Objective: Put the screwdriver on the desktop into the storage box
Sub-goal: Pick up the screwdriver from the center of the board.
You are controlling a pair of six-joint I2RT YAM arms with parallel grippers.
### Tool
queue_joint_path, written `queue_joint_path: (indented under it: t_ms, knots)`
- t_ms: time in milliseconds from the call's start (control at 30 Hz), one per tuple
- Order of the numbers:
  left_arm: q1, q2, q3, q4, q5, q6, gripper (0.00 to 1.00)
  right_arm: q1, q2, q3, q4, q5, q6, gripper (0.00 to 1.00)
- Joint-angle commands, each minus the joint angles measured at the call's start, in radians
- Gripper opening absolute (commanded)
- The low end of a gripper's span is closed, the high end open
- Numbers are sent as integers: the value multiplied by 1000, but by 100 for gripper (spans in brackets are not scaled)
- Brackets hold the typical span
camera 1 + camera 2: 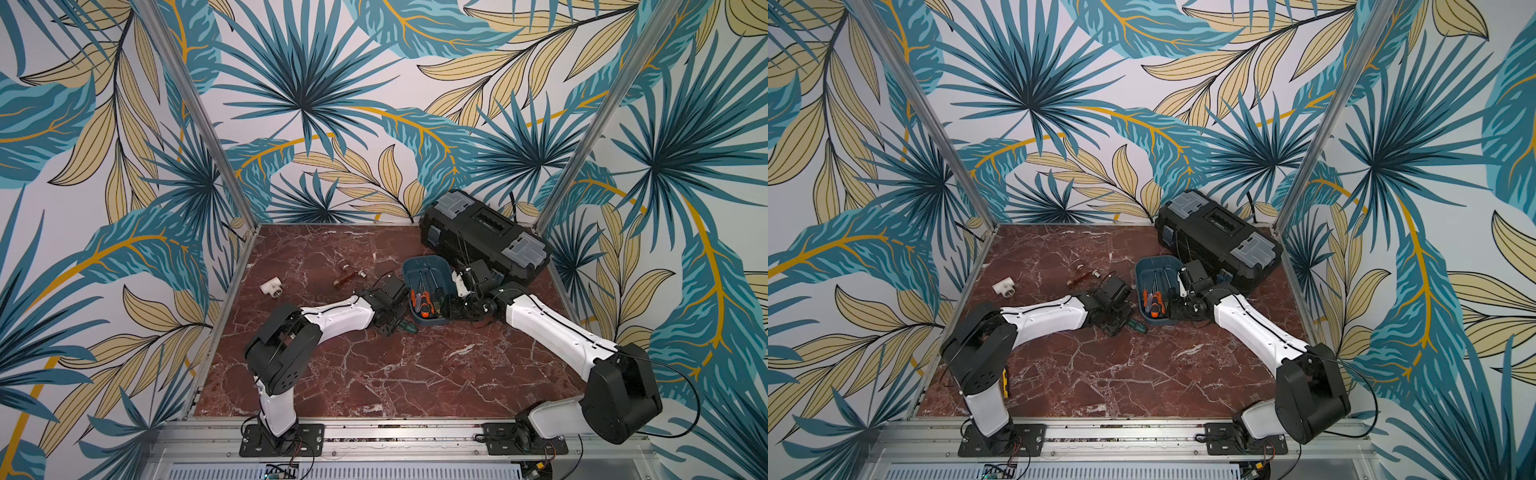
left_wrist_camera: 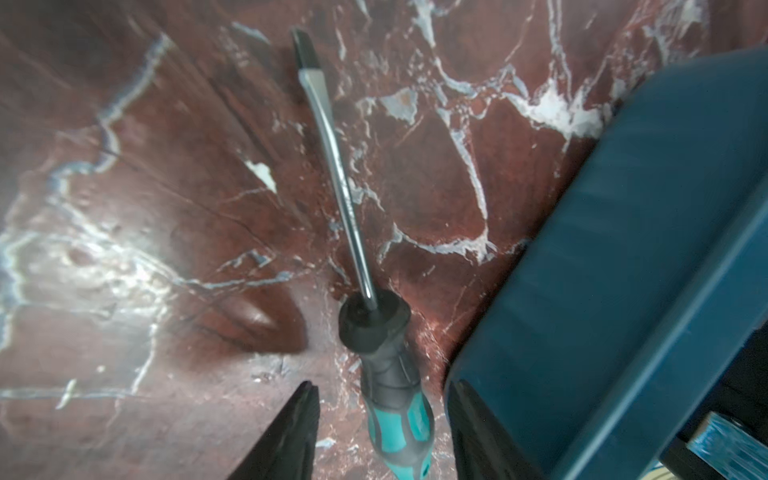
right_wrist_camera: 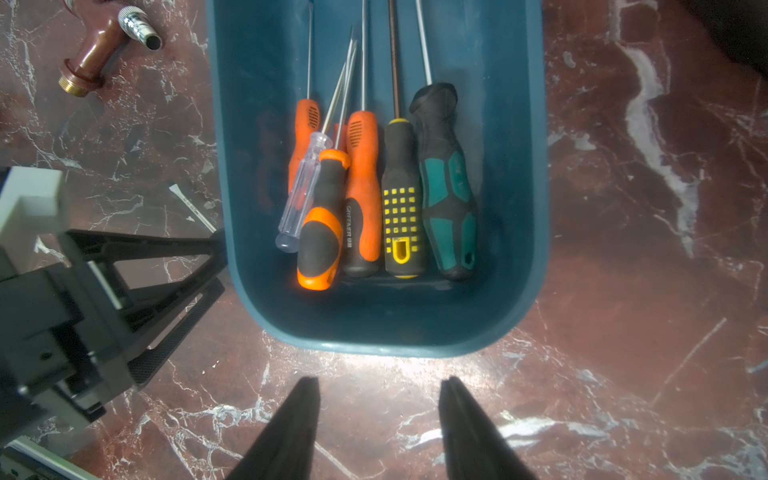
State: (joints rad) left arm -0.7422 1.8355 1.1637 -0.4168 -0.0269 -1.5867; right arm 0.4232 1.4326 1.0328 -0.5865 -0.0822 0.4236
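Bearing blurred lettering [image 3: 348, 226]: orange screwdriver [image 3: 363, 178] (storage box [image 3: 513, 249]).

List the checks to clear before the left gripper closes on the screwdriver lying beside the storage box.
1. Left gripper open: ok, jaws apart.
2. Teal-handled screwdriver between its jaws: ok, the handle lies between them with a gap on each side.
3. Screwdriver flat on the desktop: ok.
4. Finger clear of the storage box wall: cannot tell, they look very close.
5. Free floor in the box: ok, bare strips on either side of the stored screwdrivers.
6. Right gripper out of the way: ok, open, empty, over the desktop off the box's end.
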Motion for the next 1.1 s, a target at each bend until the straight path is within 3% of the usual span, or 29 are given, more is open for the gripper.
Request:
queue_joint_path:
  t_ms: [0, 467, 667, 767, 900, 967, 1067]
  knots:
    - [5, 28, 58, -37, 10, 8, 54, 0, 5, -19, 8, 4, 10, 53]
    - [12, 87, 88, -137, 39, 27, 29, 0, -10, -25, 8, 5, 21, 53]
    - [21, -4, 55, -184, -33, 66, 14, 2, -20, -23, 8, 11, 27, 53]
    - [28, -105, 45, -191, -88, 145, 6, 1, -23, -27, 11, 17, 30, 52]
    - [17, -196, 114, -195, -184, 364, 5, 0, -23, -24, 13, 29, 24, 52]
    - [12, -186, 182, -199, -167, 478, 4, 0, -21, -21, 17, 33, 26, 52]
    - [7, -112, 296, -204, -49, 593, 4, 0, -16, -14, 27, 30, 32, 52]
